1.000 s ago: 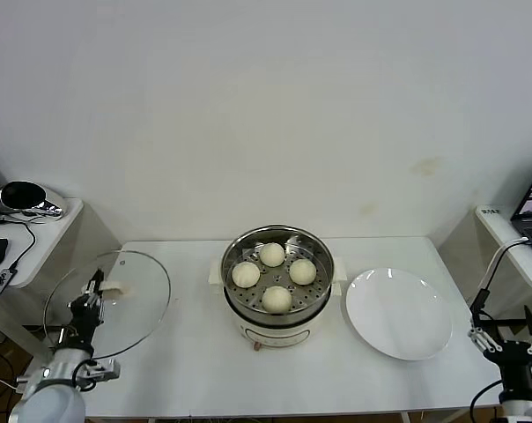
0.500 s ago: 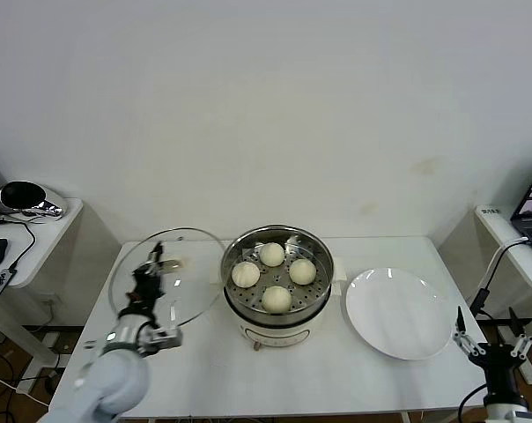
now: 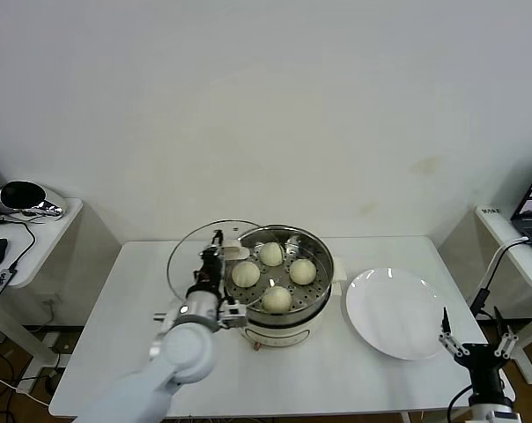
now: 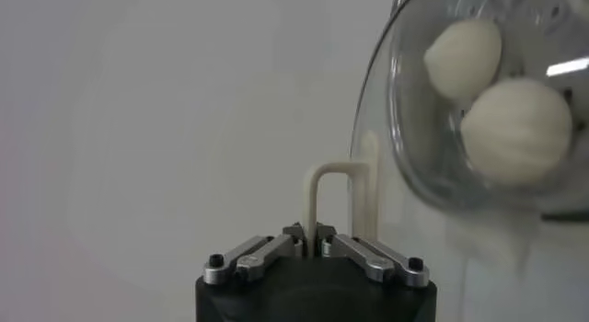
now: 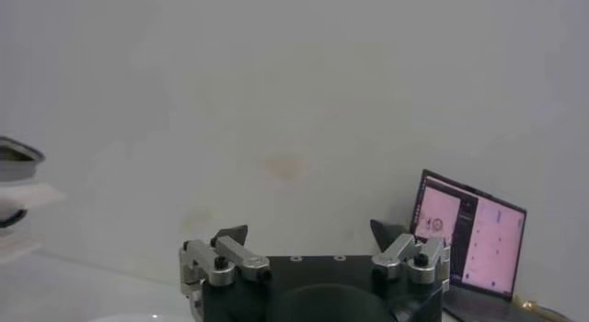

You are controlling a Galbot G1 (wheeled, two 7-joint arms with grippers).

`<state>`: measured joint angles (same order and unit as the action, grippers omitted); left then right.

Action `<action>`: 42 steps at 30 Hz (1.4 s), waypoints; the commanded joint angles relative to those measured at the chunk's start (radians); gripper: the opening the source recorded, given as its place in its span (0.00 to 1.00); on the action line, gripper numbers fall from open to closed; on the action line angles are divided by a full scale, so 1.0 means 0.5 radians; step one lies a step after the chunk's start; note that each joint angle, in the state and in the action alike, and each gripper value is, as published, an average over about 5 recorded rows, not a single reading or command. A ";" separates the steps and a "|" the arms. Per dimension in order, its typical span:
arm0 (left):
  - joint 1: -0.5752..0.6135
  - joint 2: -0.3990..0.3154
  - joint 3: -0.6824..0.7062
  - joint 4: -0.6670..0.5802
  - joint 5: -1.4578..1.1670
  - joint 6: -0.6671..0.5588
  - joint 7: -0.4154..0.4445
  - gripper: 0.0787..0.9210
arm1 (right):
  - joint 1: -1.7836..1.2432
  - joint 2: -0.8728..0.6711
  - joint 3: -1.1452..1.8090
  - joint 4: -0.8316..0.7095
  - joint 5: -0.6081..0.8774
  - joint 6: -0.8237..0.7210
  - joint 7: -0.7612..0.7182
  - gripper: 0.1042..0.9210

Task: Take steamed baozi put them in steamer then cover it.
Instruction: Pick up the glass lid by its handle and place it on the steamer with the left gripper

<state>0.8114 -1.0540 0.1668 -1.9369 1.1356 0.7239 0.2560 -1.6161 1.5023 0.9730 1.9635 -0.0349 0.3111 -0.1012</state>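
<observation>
The steel steamer (image 3: 317, 291) stands mid-table on its cream base. Four cream-white baozi lie on its tray (image 3: 272, 255) (image 3: 246, 274) (image 3: 302, 271) (image 3: 277, 300). My left gripper (image 3: 217, 254) is shut on the cream handle (image 4: 329, 181) of the glass cover (image 3: 185, 261). It holds the cover about level, above the table, at the steamer's left rim. In the left wrist view (image 4: 308, 230) two baozi (image 4: 515, 131) show through the glass (image 4: 373, 158). My right gripper (image 3: 474, 342) is open and empty at the table's front right corner; it also shows in the right wrist view (image 5: 310, 234).
A flat white plate (image 3: 398, 313) lies right of the steamer. A side table at the left holds a black and silver object (image 3: 24, 196). A laptop (image 5: 469, 246) stands on the right side table (image 3: 513, 238). A white wall is behind.
My left gripper has carried the cover rightward from the table's left edge to the steamer's left rim. My right gripper has shifted slightly left and down.
</observation>
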 commanded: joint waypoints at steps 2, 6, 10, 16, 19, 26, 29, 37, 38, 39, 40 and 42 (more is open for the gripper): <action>-0.231 -0.323 0.230 0.180 0.308 0.109 0.207 0.07 | 0.002 0.018 -0.033 -0.011 -0.071 0.011 0.012 0.88; -0.239 -0.395 0.245 0.254 0.299 0.108 0.177 0.07 | 0.001 0.016 -0.041 -0.023 -0.071 0.018 0.011 0.88; -0.249 -0.453 0.264 0.316 0.284 0.108 0.162 0.07 | 0.003 0.013 -0.047 -0.033 -0.071 0.022 0.011 0.88; -0.240 -0.495 0.285 0.373 0.279 0.107 0.148 0.07 | 0.000 0.011 -0.055 -0.036 -0.070 0.027 0.010 0.88; -0.234 -0.507 0.291 0.384 0.277 0.107 0.144 0.07 | 0.000 0.010 -0.058 -0.036 -0.071 0.027 0.009 0.88; -0.222 -0.526 0.298 0.392 0.278 0.107 0.132 0.07 | -0.001 0.011 -0.072 -0.043 -0.074 0.029 0.007 0.88; -0.212 -0.531 0.297 0.399 0.279 0.107 0.123 0.07 | -0.001 0.009 -0.074 -0.045 -0.074 0.032 0.005 0.88; -0.194 -0.539 0.290 0.421 0.284 0.102 0.095 0.07 | -0.002 0.008 -0.081 -0.051 -0.077 0.041 -0.001 0.88; -0.192 -0.539 0.288 0.424 0.285 0.100 0.092 0.07 | -0.003 0.009 -0.081 -0.051 -0.078 0.043 -0.001 0.88; -0.189 -0.539 0.287 0.426 0.285 0.099 0.089 0.07 | -0.004 0.008 -0.081 -0.052 -0.078 0.044 -0.002 0.88; -0.186 -0.539 0.285 0.428 0.285 0.098 0.086 0.07 | -0.004 0.008 -0.081 -0.052 -0.079 0.045 -0.002 0.88; -0.180 -0.540 0.282 0.432 0.285 0.095 0.079 0.07 | -0.004 0.007 -0.081 -0.053 -0.078 0.046 -0.003 0.88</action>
<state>0.7196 -1.3168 0.3071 -1.7300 1.2746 0.7364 0.3010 -1.6184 1.5059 0.9330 1.9384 -0.0734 0.3324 -0.1020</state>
